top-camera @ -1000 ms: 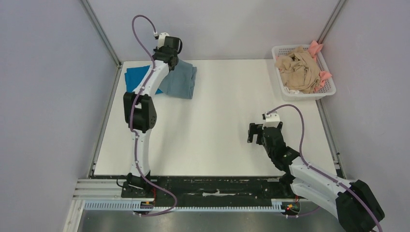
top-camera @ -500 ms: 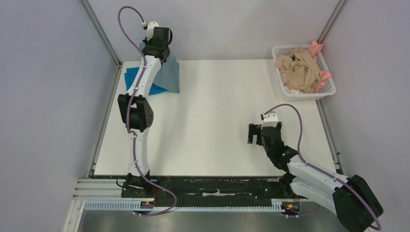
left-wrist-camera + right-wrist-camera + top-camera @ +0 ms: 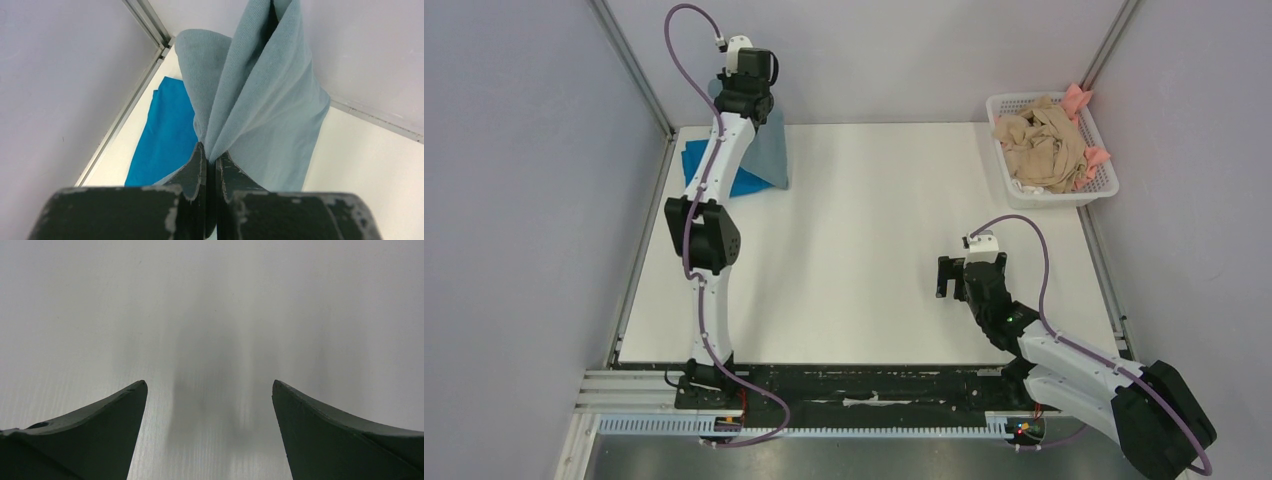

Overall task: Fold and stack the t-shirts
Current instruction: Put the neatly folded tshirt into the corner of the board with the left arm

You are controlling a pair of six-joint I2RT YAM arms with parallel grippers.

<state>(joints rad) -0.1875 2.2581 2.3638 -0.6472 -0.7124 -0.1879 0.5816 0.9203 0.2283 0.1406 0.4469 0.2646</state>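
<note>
White table (image 3: 874, 230): left gripper (image 3: 210, 152) pinches grey-blue t-shirt (image 3: 265, 100), hanging partly over bright blue t-shirt (image 3: 165, 135); stacking step, likely needs square lowering. Right gripper (image 3: 209, 385) spread, empty.

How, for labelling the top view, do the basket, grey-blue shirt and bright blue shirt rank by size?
1. basket
2-3. grey-blue shirt and bright blue shirt: similar patches, both partly hidden by the left arm, unranked.

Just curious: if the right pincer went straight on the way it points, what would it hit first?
Most likely the bare table; the wrist view shows nothing else ahead of the open right pincer, though depth is unclear.
</note>
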